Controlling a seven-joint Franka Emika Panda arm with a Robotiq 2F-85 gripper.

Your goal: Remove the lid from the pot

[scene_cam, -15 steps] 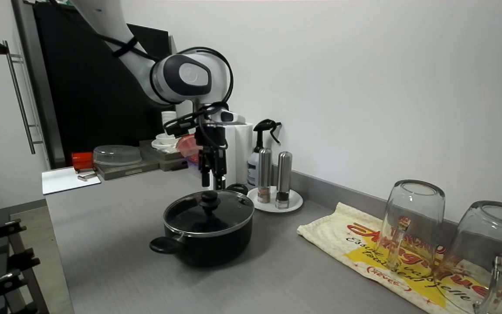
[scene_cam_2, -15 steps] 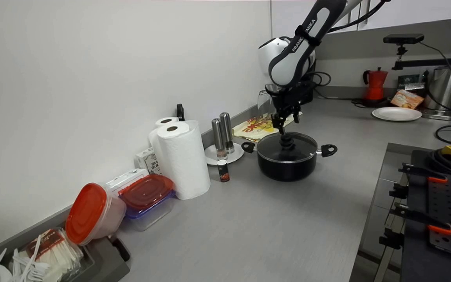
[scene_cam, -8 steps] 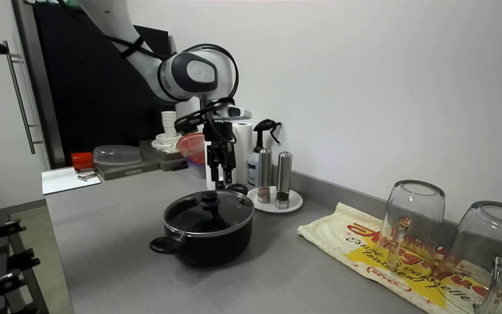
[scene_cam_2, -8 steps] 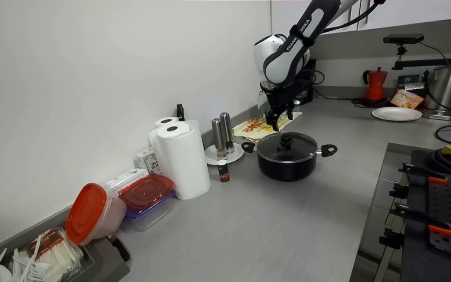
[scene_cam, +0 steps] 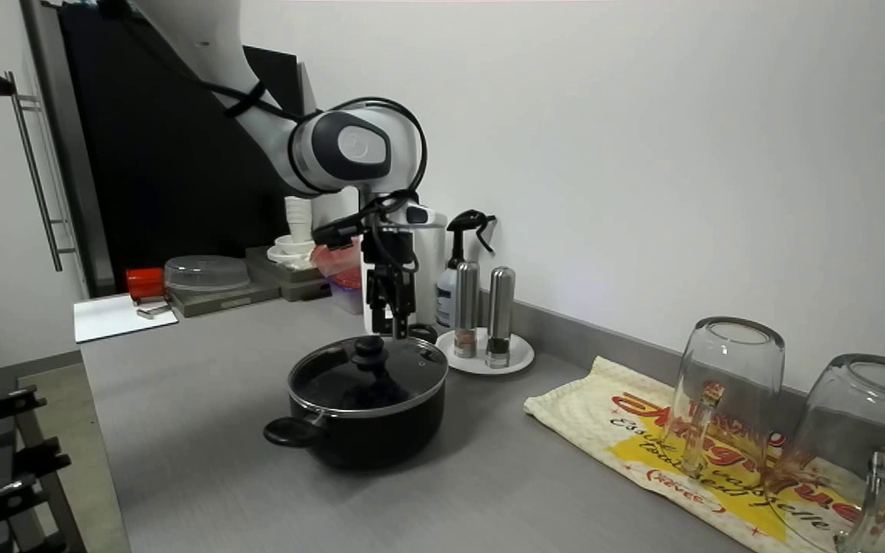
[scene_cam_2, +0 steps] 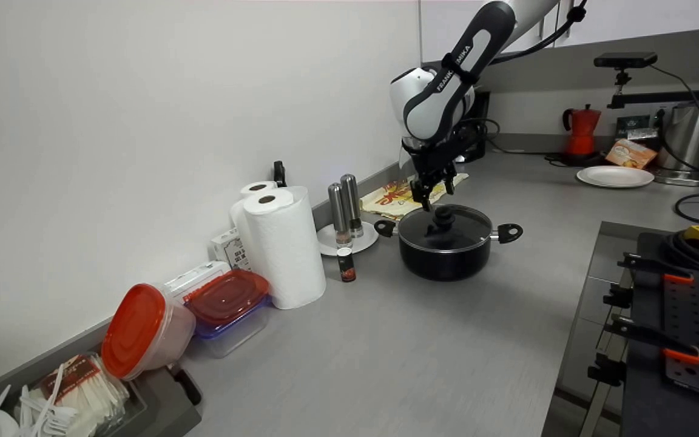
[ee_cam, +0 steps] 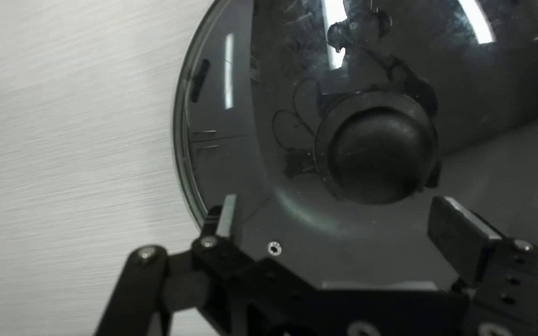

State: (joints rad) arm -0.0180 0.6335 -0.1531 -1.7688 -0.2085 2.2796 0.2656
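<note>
The pincer (ee_cam: pixel 335 205), spread wide and empty, hangs near the knob (ee_cam: pixel 382 156) of the lid (scene_cam_2: pixel 446 239), seated on the pot (scene_cam_2: pixel 444 265) between the wall edge and open edge of the bench (scene_cam_2: pixel 398 370). A clean lift likely means centring astride the knob before lowering and closing.

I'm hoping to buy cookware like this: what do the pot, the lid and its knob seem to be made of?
The lid looks like glossy glass: it mirrors light streaks in the wrist view. Its silvery rim is probably metal. The knob is dull black without sharp reflections, likely plastic. The pot is smooth, low-sheen black, perhaps coated metal; colour alone can't confirm it.
</note>
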